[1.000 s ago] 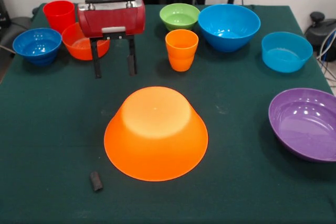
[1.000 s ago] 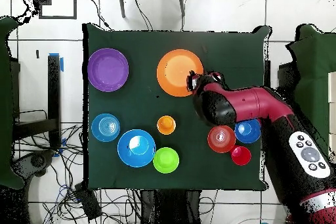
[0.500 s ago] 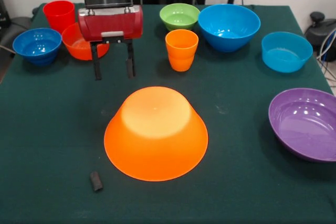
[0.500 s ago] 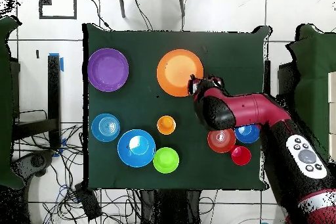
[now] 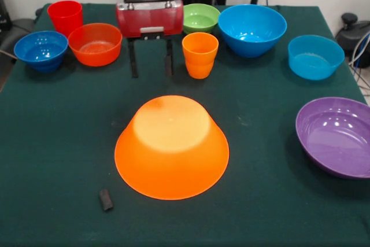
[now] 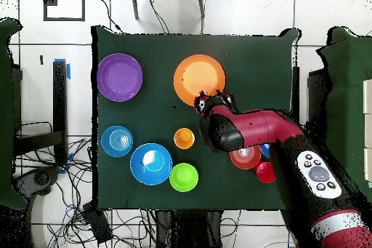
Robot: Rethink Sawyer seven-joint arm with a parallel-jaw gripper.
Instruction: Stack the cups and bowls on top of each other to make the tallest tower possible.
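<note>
Since the earlier front frame, my gripper (image 5: 151,57) has shifted from before the orange-red bowl (image 5: 95,43) to just beside the orange cup (image 5: 200,54), jaws spread and empty above the tabletop (image 5: 58,143). Overhead, the gripper (image 6: 207,104) sits between the inverted yellow-orange bowl (image 6: 196,78) and that cup (image 6: 184,138); I would centre both jaws around the cup wall before closing.

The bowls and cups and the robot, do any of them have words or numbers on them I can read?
No words or numbers can be read anywhere.
The big upside-down orange bowl, the orange cup and the other bowls are plain.
The gripper carries a pale plate on its red housing, but nothing on it is legible.
The arm's round button panel shows small marks, too small to read.
</note>
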